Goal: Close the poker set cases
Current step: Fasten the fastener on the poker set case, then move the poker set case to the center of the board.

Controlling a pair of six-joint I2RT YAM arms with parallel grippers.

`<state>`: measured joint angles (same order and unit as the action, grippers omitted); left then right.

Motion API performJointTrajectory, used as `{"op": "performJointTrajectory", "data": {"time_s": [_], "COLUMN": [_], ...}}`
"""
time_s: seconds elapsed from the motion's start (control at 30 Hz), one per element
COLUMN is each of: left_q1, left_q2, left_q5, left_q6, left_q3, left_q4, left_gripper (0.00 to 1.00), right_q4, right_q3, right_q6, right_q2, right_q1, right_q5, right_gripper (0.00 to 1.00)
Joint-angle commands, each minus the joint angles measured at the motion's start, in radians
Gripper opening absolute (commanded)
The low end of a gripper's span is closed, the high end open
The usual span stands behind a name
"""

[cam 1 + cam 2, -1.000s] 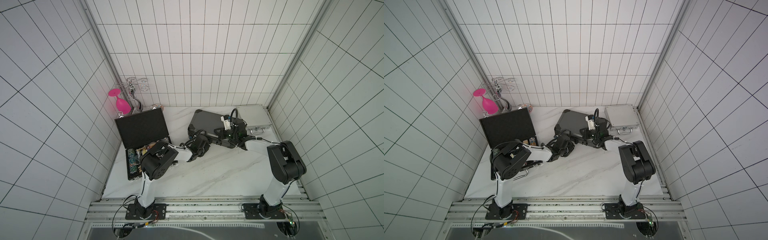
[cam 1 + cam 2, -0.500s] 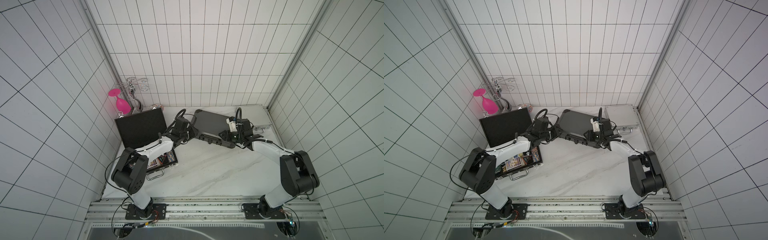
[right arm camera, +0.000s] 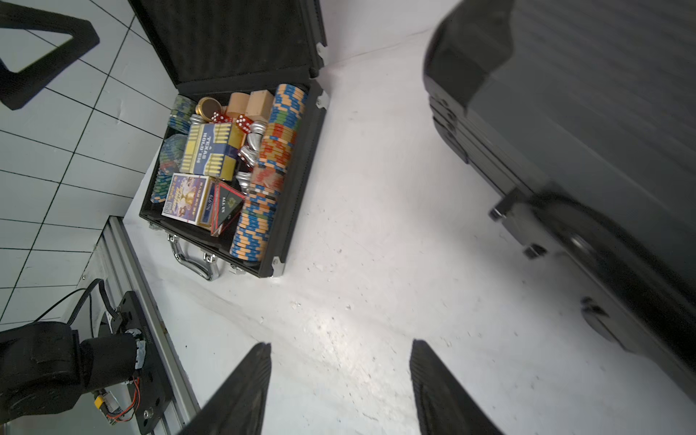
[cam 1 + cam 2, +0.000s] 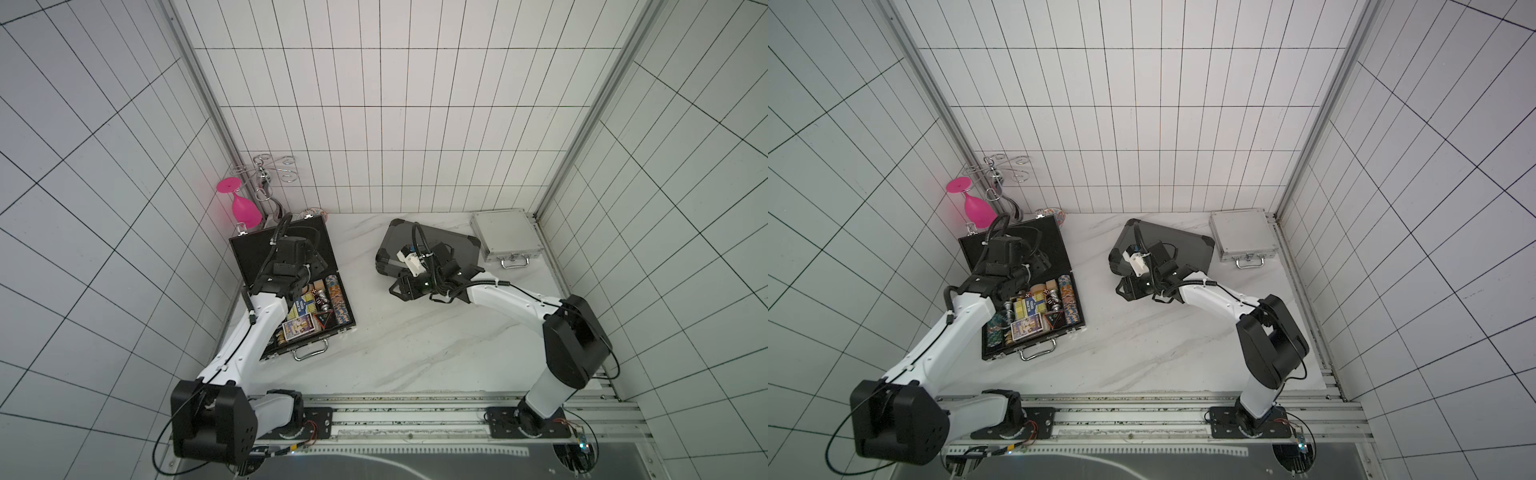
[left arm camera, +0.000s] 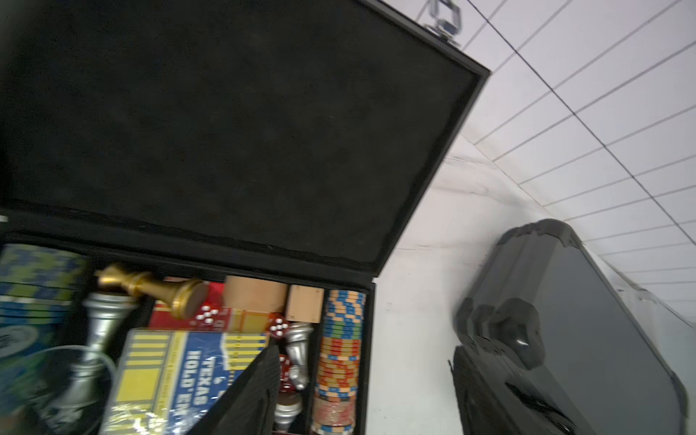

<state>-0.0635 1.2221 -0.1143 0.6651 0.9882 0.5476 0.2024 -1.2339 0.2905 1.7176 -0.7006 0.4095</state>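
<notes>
1. Two of the three cases are judged done. The dark grey case (image 4: 457,243) lies shut at the middle back of the table, and the small silver case (image 4: 505,237) lies shut in the back right corner.
2. The black case (image 4: 332,336) is open at the left of the table. Its lid (image 4: 253,262) stands near upright, close to the side wall.
3. The left gripper (image 5: 363,352) hangs over the tray in front of the lid's lining. Its fingers are spread and nothing is held.
4. The right gripper (image 3: 341,343) is beside the dark grey case's front edge, over bare tabletop. Its jaws are apart and empty.
5. The lid is judged stiff, light and free on its hinge. The tray, loaded with poker chips (image 5: 341,339) and card boxes, is probably heavy enough not to slide.
6. The best hold is judged to be the lid's free top edge, far from the hinge — a finger hooked behind it rather than a pinch, since the frame looks smooth.
7. The space behind the lid looks tight.
8. A gold chess piece (image 5: 147,286) lies loose on top of the contents — it could stop the lid from seating.
</notes>
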Motion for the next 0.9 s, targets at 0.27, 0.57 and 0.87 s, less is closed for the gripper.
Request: {"op": "performJointTrajectory", "data": {"time_s": [0.27,0.57,0.87], "left_q1": [0.24,0.328,0.376], "left_q2": [-0.008,0.04,0.159], "left_q5": [-0.162,-0.268,-0.306], "left_q6": [-0.099,-0.133,-0.116], "left_q3": [0.006,-0.01,-0.117], "left_q4": [0.326,0.373,0.376], "left_gripper": [0.73,0.72,0.64], "right_q4": [-0.042,-0.06,-0.031], "right_q3": [-0.266,-0.307,-0.324], "right_q6": [0.011,0.048,0.072], "right_q2": [0.242,0.307,0.317], "right_q1": [-0.149,-0.168,-0.168], "right_q5": [-0.087,-0.152,-0.159], "right_gripper": [0.62,0.61,0.61]}}
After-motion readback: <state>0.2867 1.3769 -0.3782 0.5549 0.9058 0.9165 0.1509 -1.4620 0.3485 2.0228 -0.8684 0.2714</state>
